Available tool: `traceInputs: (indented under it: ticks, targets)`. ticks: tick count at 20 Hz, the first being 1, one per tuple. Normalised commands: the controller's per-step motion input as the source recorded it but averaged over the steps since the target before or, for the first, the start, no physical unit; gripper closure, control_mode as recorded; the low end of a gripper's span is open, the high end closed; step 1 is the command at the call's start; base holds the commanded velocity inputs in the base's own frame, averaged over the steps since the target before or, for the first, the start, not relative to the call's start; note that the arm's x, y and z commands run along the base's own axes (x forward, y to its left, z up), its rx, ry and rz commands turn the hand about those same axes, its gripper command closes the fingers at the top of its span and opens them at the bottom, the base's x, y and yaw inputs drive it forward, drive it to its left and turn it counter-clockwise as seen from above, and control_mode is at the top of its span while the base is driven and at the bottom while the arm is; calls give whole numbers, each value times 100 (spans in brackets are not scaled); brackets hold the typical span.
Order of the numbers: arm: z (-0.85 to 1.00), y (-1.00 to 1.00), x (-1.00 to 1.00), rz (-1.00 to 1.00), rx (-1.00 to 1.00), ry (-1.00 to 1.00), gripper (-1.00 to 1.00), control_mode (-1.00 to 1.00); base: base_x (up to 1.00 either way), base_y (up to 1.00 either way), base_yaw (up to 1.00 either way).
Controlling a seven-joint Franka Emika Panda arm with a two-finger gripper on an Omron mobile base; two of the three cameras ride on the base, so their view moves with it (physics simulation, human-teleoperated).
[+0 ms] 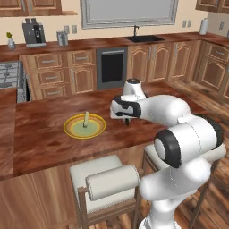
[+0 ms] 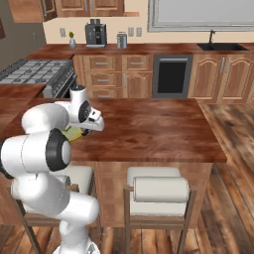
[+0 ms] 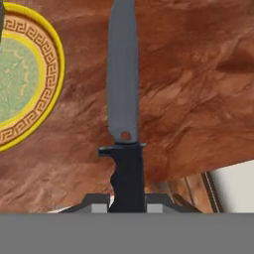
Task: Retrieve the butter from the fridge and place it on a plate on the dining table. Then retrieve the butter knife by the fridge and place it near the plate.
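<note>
With the butter sitting on the plate at left of frame, I am holding the butter knife clamped by its handle in the closed end effector, so it lands beside the plate.

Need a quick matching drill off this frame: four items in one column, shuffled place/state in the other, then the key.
Items:
1. butter
2. butter knife
3. plate
4. sink

Place or state:
A. set into the far wall counter under the window
B. flat on the dining table, yellow rim
C. standing on the plate's green centre
D. handle clamped in the jaws of the gripper, blade pointing out over the wood beside the plate

Pairs: 1-C, 2-D, 3-B, 4-A
</note>
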Motion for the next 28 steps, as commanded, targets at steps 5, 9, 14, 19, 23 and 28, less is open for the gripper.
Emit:
traceInputs:
  ticks: [5, 9, 14, 19, 23, 28]
  targets:
    - [-16, 0, 93, 0, 0, 16, 100, -100, 0, 0, 0]
    - [-23, 0, 62, 0, 0, 0, 100, -100, 0, 0, 0]
    - [-48, 0, 57, 0, -5, -8, 100, -100, 0, 0, 0]
    - [-59, 0, 22, 3, -6, -1, 100, -100, 0, 0, 0]
    - [-65, 0, 11, 1, -3, -5, 100, -100, 0, 0, 0]
    - [-48, 0, 17, 0, 0, -3, 100, -100, 0, 0, 0]
